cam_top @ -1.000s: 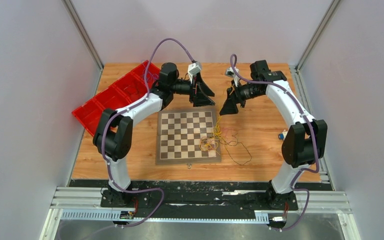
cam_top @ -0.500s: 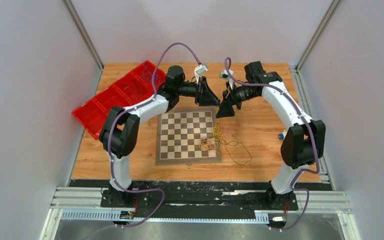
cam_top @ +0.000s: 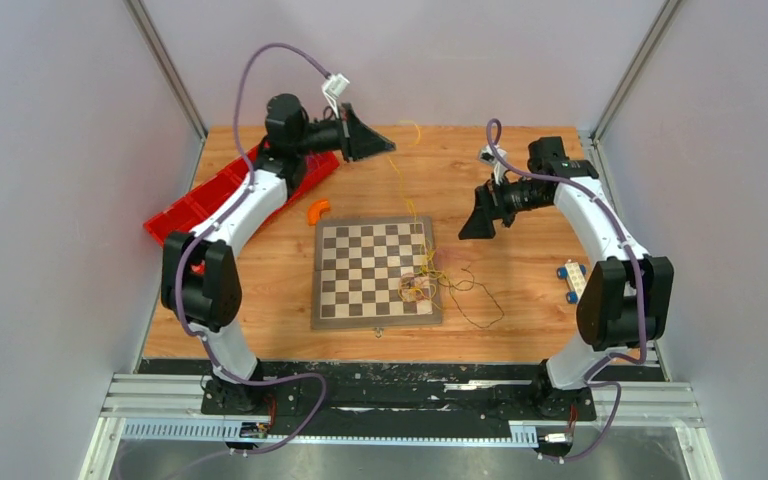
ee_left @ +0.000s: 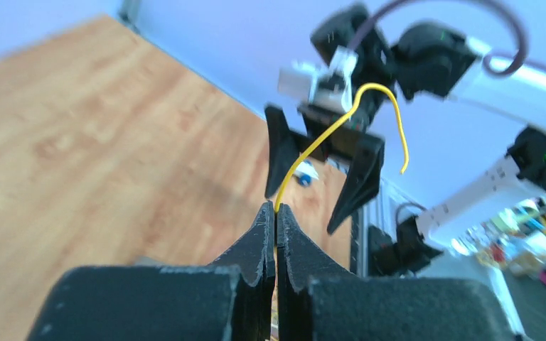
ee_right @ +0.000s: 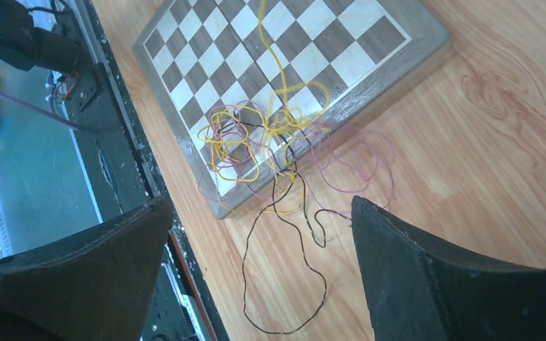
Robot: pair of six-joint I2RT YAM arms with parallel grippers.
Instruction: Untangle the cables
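Now drew one yellow cable taut, up out of the knot of cables heaped on the near right corner of the chessboard. Clamped it tight in the left gripper, open a second earlier, and swung it away to the far left, near the red bin. Backed the right gripper off rightward, jaws spread wide, holding nothing. Probably began freeing one strand; left the rest knotted.

Left gripper has swung back-left, jaws clamped on a yellow cable. Right gripper withdrew rightward, jaws wider.
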